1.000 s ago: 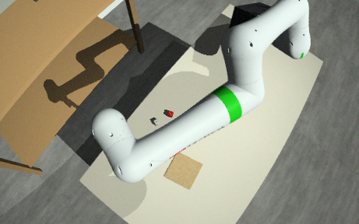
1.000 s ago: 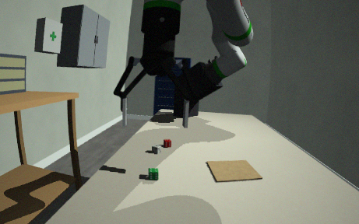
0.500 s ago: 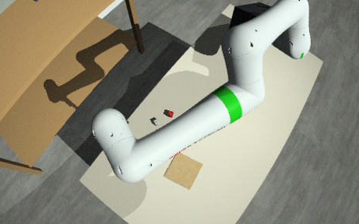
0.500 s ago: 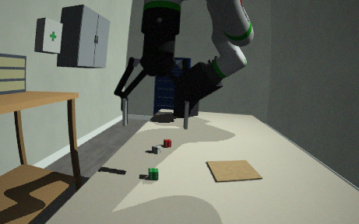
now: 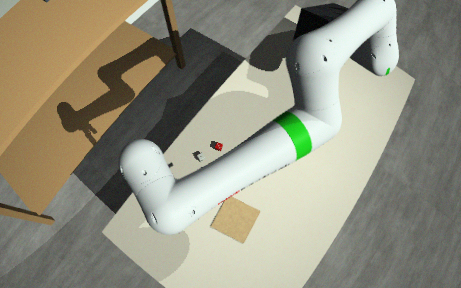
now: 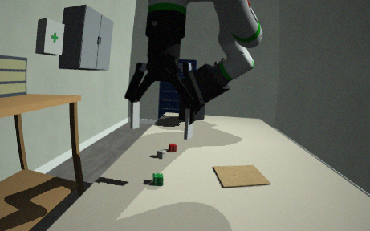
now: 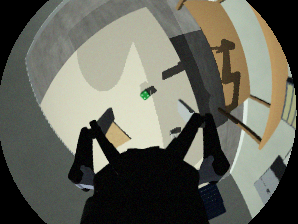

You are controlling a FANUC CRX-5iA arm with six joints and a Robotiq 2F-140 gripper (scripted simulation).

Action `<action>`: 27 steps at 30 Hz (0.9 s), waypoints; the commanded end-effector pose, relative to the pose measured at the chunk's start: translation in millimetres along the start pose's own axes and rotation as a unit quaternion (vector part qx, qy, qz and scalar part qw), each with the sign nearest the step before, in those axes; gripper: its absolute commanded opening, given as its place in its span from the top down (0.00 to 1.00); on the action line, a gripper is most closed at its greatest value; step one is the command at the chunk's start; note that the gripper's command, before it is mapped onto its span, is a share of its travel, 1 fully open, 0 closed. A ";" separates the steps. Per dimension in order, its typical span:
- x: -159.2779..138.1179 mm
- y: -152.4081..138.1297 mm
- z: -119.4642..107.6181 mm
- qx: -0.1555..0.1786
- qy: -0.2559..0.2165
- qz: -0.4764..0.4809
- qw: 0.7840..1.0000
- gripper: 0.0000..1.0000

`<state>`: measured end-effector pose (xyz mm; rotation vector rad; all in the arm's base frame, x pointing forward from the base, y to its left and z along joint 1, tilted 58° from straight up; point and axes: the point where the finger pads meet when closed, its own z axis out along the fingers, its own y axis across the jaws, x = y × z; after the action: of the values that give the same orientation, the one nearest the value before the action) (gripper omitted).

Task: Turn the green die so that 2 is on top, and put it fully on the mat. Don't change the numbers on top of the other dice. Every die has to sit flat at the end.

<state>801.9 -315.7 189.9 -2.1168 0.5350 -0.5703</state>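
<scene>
A pale beige bench (image 6: 300, 200) runs along a grey wall. On it, near and left, sits the small green die (image 6: 158, 179), well apart from the flat square tan mat (image 6: 241, 176) on its right. Farther stand a grey die (image 6: 161, 154) and a red die (image 6: 172, 147). The black two-finger gripper (image 6: 160, 120) hangs high above them, fully spread, grasping nothing.

Bare bench (image 6: 204, 200) surrounds the green die (image 6: 158, 179) on every side; the grey die (image 6: 161, 154) and red die (image 6: 172, 147) sit well behind it, the mat (image 6: 241, 176) well right. The wooden table (image 6: 31, 102) stands left, off the bench.
</scene>
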 end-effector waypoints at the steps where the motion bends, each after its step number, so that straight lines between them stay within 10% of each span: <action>1: 0.3 -0.1 1.4 -0.001 -0.004 0.087 0.996 0.00; 13: 0.4 -0.2 5.7 -0.002 -0.004 0.276 0.961 0.00; 27: 0.4 -0.3 10.9 -0.003 -0.003 0.495 0.869 0.00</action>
<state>807.6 -309.4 185.1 -1.6334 1.3636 -0.0515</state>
